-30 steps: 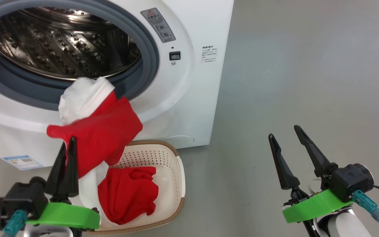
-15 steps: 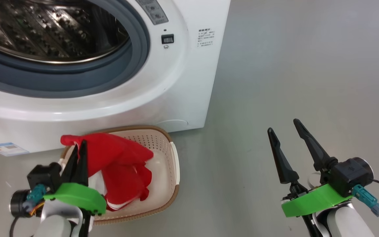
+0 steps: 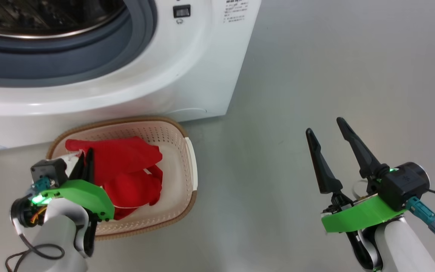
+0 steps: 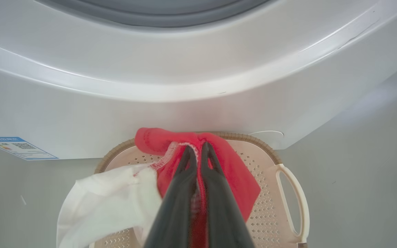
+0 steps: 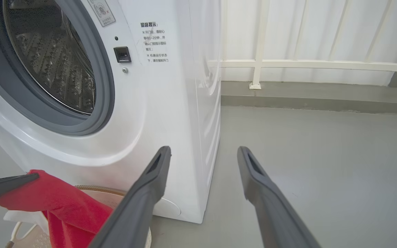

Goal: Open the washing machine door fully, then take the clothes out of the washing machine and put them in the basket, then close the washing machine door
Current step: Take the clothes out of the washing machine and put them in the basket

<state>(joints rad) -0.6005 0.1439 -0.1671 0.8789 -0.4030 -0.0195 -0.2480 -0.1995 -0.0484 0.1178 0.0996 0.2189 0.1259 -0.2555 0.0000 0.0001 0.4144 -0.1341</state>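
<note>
Two pincers hung above the grey floor [image 3: 334, 68]. The left pincer [image 3: 88, 154], pressed together, pinched a red garment [image 3: 127, 156] over the cream basket [image 3: 188, 158], which stood on the floor against the washing machine [image 3: 187, 75]. The right pincer [image 3: 324, 126] was spread, empty, well apart. A white railing [image 5: 305, 64] lined the floor's far edge.

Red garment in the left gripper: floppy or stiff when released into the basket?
Likely floppy: the red garment drapes in folds around the shut left gripper. Probably light, hanging from one pinch. Its white part spills over the basket rim and may catch.
</note>
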